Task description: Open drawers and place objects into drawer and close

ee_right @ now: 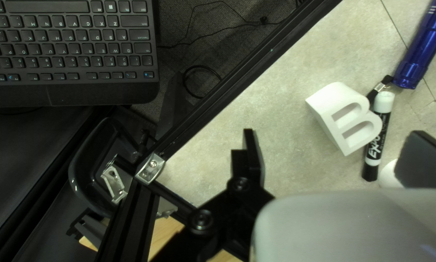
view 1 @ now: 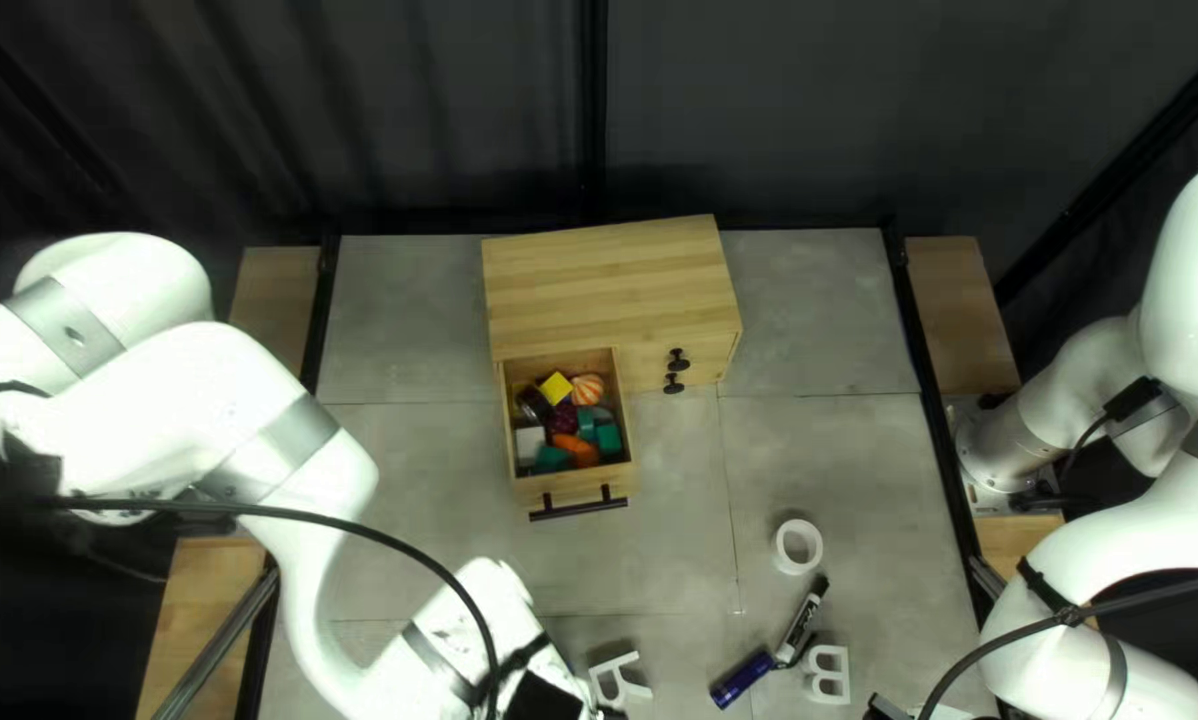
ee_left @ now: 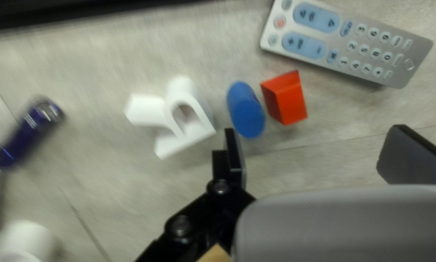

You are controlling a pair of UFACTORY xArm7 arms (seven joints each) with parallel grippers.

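Observation:
The wooden cabinet [view 1: 612, 287] has its left drawer [view 1: 530, 491] pulled out, holding several coloured pieces such as a yellow block [view 1: 555, 388]. My left gripper [view 1: 606, 711] is at the bottom edge of the top left view, beside the white letter R [view 1: 619, 680]. My right gripper [view 1: 883, 710] is low at the right. In the left wrist view my left gripper [ee_left: 310, 150] stands open above the table, with a blue cylinder [ee_left: 246, 110] and a red block [ee_left: 285, 98] just ahead. In the right wrist view my right gripper [ee_right: 332, 155] is open; the white letter B [ee_right: 345, 117] lies ahead.
A grey remote [ee_left: 346, 41] lies beyond the red block. The blue flashlight [view 1: 742, 679], black-and-white marker [view 1: 802, 620] and white tape roll [view 1: 798, 547] are on the table. Past the table's frame edge [ee_right: 237, 77] is a keyboard [ee_right: 67, 46].

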